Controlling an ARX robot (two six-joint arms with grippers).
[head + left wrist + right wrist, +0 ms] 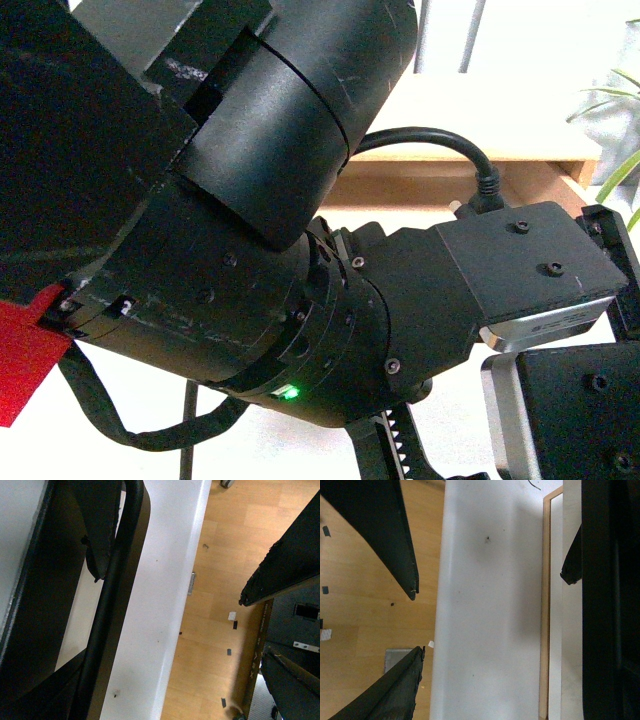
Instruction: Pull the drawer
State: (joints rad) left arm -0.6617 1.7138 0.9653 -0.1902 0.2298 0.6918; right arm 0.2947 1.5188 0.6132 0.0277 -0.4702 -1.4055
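White drawer (160, 610) front with its black bar handle (112, 610) running alongside, left wrist view; wooden floor (220, 630) beyond. The left jaws stand wide apart and grip nothing: one finger (100, 535) lies just beside the bar, on the side away from the floor, and the other finger (280, 565) hangs out over the floor, so handle and white front lie between them. Right wrist view: the right jaws are likewise wide apart and empty, one finger (385, 535) over the floor, the other finger (572, 565) past a light wood strip (545, 605) that borders the white panel, taken here to be the same drawer. Front view: a black arm (250, 280) fills nearly the whole picture and hides the drawer; a plant (615, 130) shows at the edge. Progress, as judged: both pairs of jaws are placed about the drawer front, but neither is shut on it. The wood strip suggests some interior is exposed, yet how far the drawer stands out cannot be told. Left to do, probably: hook or clamp the bar and draw it toward the robot. Count: one drawer, one bar handle, two pairs of jaws with two fingers each in view, two arms in the front view, one plant.
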